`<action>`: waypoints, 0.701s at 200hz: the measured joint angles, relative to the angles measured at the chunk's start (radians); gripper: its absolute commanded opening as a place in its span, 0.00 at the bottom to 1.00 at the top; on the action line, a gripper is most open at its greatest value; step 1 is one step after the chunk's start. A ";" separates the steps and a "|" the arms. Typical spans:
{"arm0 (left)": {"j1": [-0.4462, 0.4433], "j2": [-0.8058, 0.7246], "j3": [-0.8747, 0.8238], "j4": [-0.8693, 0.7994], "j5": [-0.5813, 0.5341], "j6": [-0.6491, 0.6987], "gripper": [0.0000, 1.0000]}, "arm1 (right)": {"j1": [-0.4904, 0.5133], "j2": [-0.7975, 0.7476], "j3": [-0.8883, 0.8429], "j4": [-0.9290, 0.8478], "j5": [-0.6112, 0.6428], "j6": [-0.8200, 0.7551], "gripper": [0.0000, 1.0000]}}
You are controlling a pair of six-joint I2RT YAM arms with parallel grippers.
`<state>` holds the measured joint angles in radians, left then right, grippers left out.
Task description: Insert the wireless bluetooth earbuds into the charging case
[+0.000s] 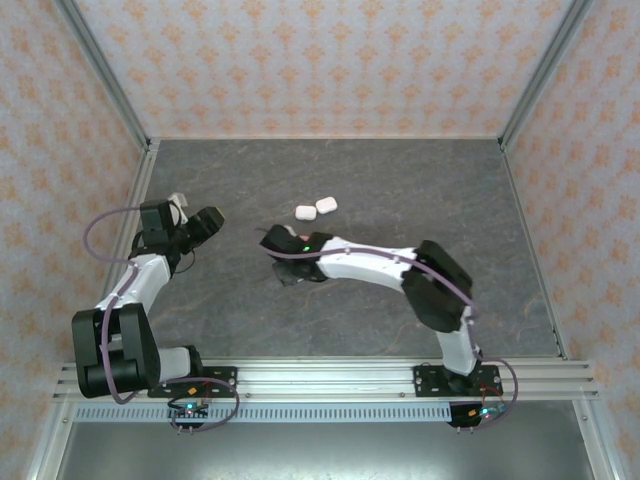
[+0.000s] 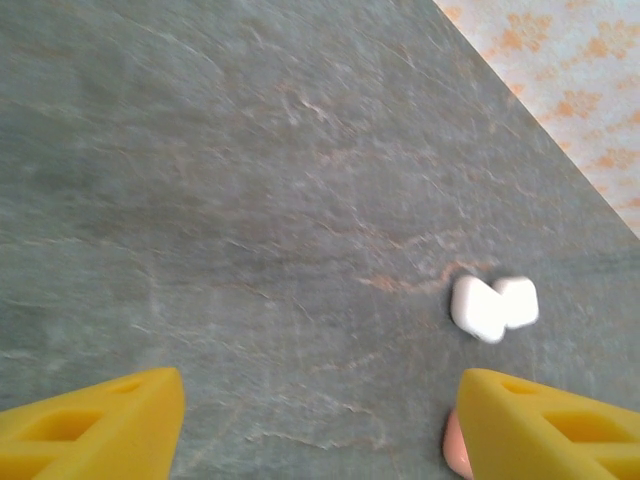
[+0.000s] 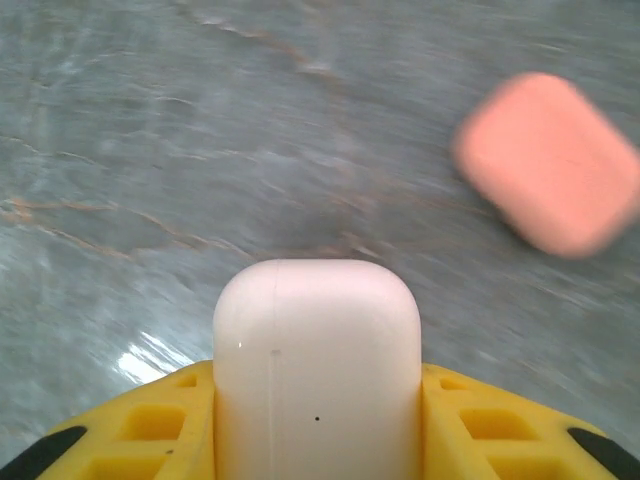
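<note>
My right end effector is clenched on a white charging case. Both yellow fingers press against its sides, and its rounded end sticks out ahead of them over the grey tabletop. A thin seam line and a tiny dark dot mark the face turned toward my wrist camera. Beyond it and off to the right in that view lies a pink case, flat on the tabletop, blurred, and well apart from the one I hold. From above, my right end effector sits near the middle of the tabletop with its arm stretched leftward from its base. Two white cases lie touching each other just on the far side of it. My left end effector hangs over the left part of the tabletop, released. Its wrist camera shows the yellow fingers spread wide with only bare tabletop between them. The same two white cases lie ahead to the right there, and a pink rounded sliver peeks out beside the right-hand finger.
</note>
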<state>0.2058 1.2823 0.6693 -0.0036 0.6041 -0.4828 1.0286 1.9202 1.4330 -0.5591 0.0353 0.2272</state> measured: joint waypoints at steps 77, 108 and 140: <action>-0.272 -0.018 0.000 0.026 -0.013 -0.067 0.73 | -0.128 -0.159 -0.303 0.027 0.067 0.100 0.39; -0.299 0.003 0.000 0.043 -0.019 -0.079 0.73 | -0.129 -0.153 -0.304 0.051 0.061 0.127 0.40; -0.304 0.028 0.000 0.047 -0.034 -0.090 0.73 | -0.133 -0.106 -0.304 0.061 0.040 0.144 0.41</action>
<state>-0.0986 1.3106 0.6693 0.0429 0.5697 -0.5732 0.8959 1.8137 1.1294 -0.4980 0.0753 0.3714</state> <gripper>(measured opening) 0.730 0.407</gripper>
